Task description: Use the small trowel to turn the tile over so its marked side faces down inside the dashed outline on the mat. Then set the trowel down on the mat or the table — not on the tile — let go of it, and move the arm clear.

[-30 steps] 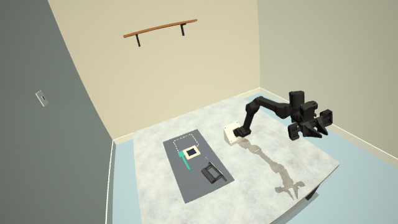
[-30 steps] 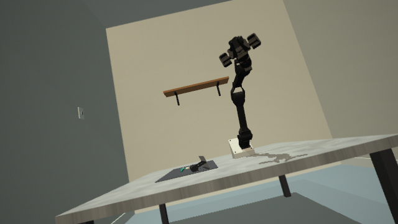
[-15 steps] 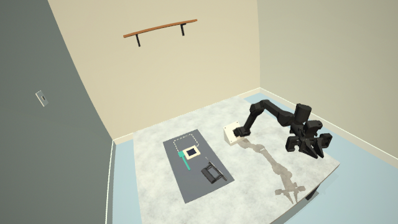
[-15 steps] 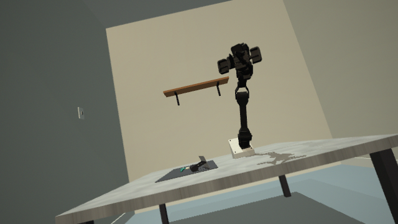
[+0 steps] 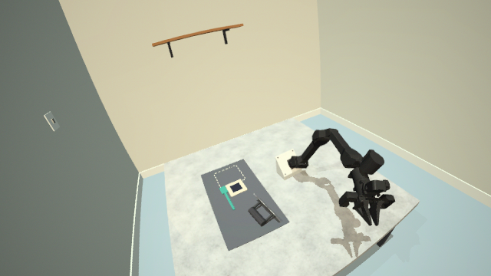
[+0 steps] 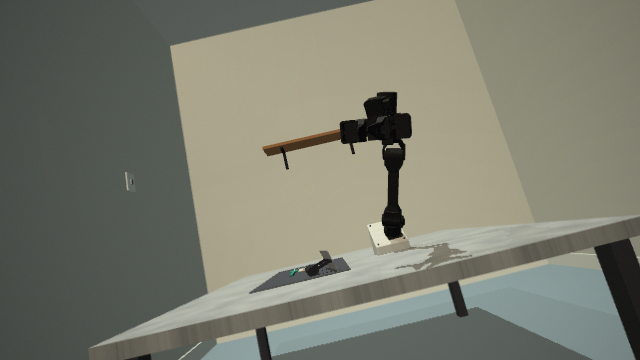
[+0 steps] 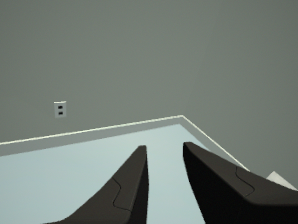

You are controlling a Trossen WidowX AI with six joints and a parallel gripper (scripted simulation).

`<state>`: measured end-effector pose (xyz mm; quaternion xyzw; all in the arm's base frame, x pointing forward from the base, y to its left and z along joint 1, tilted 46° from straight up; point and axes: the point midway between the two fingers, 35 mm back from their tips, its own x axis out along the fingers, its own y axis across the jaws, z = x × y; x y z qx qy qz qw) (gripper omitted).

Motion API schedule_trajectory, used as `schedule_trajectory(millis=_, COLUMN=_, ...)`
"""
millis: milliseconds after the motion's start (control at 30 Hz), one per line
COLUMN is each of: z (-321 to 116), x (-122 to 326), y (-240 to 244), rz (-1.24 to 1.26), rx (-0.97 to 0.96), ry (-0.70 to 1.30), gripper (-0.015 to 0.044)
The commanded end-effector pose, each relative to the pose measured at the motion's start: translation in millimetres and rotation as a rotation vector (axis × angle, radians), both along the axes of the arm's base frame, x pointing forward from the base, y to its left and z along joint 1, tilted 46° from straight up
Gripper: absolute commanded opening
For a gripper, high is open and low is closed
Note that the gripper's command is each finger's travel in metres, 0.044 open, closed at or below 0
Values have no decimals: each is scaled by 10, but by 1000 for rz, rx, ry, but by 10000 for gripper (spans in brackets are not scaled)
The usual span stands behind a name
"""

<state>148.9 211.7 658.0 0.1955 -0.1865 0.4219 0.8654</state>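
Note:
The cream tile (image 5: 236, 187) lies flat on the dark grey mat (image 5: 238, 234) (image 6: 270, 286), its dark square facing up. It is at the near edge of the dashed outline (image 5: 236, 165), most of which shows bare beyond it. A black-handled tool (image 5: 256, 215) (image 6: 313, 270) with a grey blade, seemingly the trowel, rests on the mat nearer the camera, its blade tilted up. My gripper (image 5: 374, 224) (image 7: 164, 151) is parted a little, with nothing between the fingers. It is high and far to the right of the mat in the top view, away from tile and tool.
A teal tool (image 5: 229, 199) (image 6: 294, 272) lies on the mat with its head against or very near the tile's left edge. The arm's white base (image 5: 283, 169) (image 6: 380, 245) stands right of the mat. A wooden shelf (image 5: 197, 34) (image 6: 300, 143) hangs on the back wall.

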Motion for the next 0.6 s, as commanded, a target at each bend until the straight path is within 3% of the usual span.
schedule_trajectory(millis=0, z=-317, x=263, y=210, rz=-14, rx=-121, ry=51, gripper=100)
schedule_trajectory(millis=567, z=-1363, x=1129, y=377, rz=-93, rx=-472, ry=241, gripper=100)
